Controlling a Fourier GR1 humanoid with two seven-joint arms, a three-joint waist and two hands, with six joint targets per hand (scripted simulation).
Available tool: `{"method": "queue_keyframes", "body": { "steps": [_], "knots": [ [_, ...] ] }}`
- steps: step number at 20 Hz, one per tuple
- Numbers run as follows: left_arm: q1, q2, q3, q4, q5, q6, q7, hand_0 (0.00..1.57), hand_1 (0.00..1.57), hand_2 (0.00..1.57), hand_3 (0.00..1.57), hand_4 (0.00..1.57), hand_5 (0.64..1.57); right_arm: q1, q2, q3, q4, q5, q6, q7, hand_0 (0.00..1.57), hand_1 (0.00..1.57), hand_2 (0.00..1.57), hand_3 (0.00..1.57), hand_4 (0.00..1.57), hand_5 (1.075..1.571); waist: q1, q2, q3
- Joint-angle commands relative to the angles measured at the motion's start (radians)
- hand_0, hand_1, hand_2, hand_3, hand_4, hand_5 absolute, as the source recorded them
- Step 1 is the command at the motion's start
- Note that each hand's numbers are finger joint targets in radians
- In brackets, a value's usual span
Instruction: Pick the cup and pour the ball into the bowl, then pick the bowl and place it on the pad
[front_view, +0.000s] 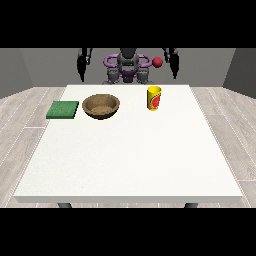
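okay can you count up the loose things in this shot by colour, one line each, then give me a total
Green: 1, the pad on the table.
Brown: 1, the bowl on the table.
Yellow: 1, the cup on the table.
Red: 1, the ball, which shows above the cup near the hand at the view's right, not inside it.
Total: 4

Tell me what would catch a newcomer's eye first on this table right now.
Probably the yellow cup, upright at the far side of the white table, and the red ball, which is in the air above it, not inside. To the cup's left in the view sits the brown wooden bowl, and further left lies the green pad. Both hands, at the view's left and right, hang behind the table, touching nothing.
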Motion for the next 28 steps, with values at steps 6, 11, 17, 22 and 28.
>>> {"method": "queue_keyframes", "body": {
  "steps": [6, 11, 17, 22, 28],
  "knots": [
    [-0.018, 0.037, 0.018, -0.107, 0.022, -0.008, 0.106, 0.00, 0.00, 0.00, 0.00, 0.66, 1.566, -0.019, -0.042, -0.021, -0.104, -0.018, 0.004, 0.107, 0.00, 0.00, 0.00, 0.00, 0.87, 1.533, 0.000, -0.279, -0.0097],
    [0.030, -0.078, -0.005, -0.251, 0.151, 0.066, 0.430, 0.00, 0.00, 0.00, 0.00, 0.63, 1.564, 0.086, 0.067, 0.000, -0.243, -0.124, -0.075, 0.394, 0.00, 0.00, 0.00, 0.00, 0.86, 1.532, -0.052, -0.434, -0.0076],
    [-0.019, -0.104, -0.091, -0.382, 0.070, 0.162, 0.418, 0.00, 0.00, 0.00, 0.00, 0.57, 1.559, 0.019, 0.052, -0.034, -0.404, -0.121, -0.122, 0.443, 0.00, 0.00, 0.00, 0.00, 0.77, 1.544, -0.048, -0.243, -0.0076],
    [-0.121, -0.092, -0.066, -0.308, 0.031, 0.130, 0.274, 0.00, 0.00, 0.00, 0.00, 0.61, 1.555, -0.090, 0.014, -0.110, -0.350, -0.149, -0.082, 0.327, 0.00, 0.00, 0.00, 0.00, 0.72, 1.540, -0.040, -0.053, -0.0075],
    [-0.174, -0.078, 0.000, -0.119, 0.000, 0.132, -0.036, 0.00, 0.00, 0.00, 0.00, 0.57, 1.520, -0.113, 0.066, -0.074, -0.293, -0.140, -0.048, 0.122, 0.00, 0.00, 0.00, 0.00, 0.70, 1.545, -0.090, 0.170, -0.0079]
  ]
}}
